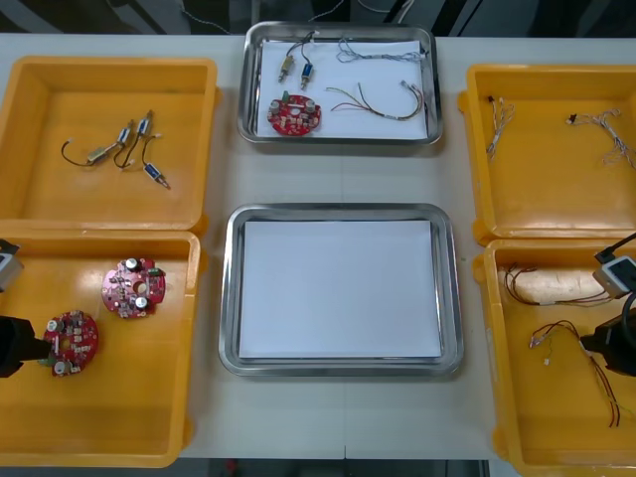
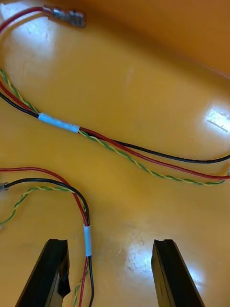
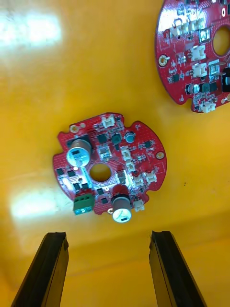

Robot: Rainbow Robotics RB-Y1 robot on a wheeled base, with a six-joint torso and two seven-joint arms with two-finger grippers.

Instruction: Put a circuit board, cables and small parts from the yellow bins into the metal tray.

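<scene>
The circuit board [image 3: 109, 165] lies flat, components up, on the floor of the near left yellow bin [image 1: 99, 437], with a second board [image 3: 196, 53] a little beyond it and apart from it. It looks light and stiff, but its top is crowded with small round cans and white connectors that a finger could knock. The safest hold is probably across the bare rim, edge to edge. Lying flat on a glossy floor, it may slide before the fingers get a grip on its edge. The left gripper [image 3: 110, 273] hangs just short of the board, fingers spread wide and holding nothing. In the near right bin [image 1: 556, 437] lie cables [image 2: 110, 144] of red, black and twisted yellow-green wire. They look light, limp and likely to snag one another, so they are best pinched at a white sleeve [image 2: 87, 240] where the strands are bound. The right gripper [image 2: 112, 276] is low over them, fingers apart and empty, and one bundle runs between the fingers, close to one of them. The metal tray [image 1: 231, 298] sits mid-table between the bins, white inside, with nothing in it yet. A second tray [image 1: 243, 89] farther back already holds a board, cables and small parts.
</scene>
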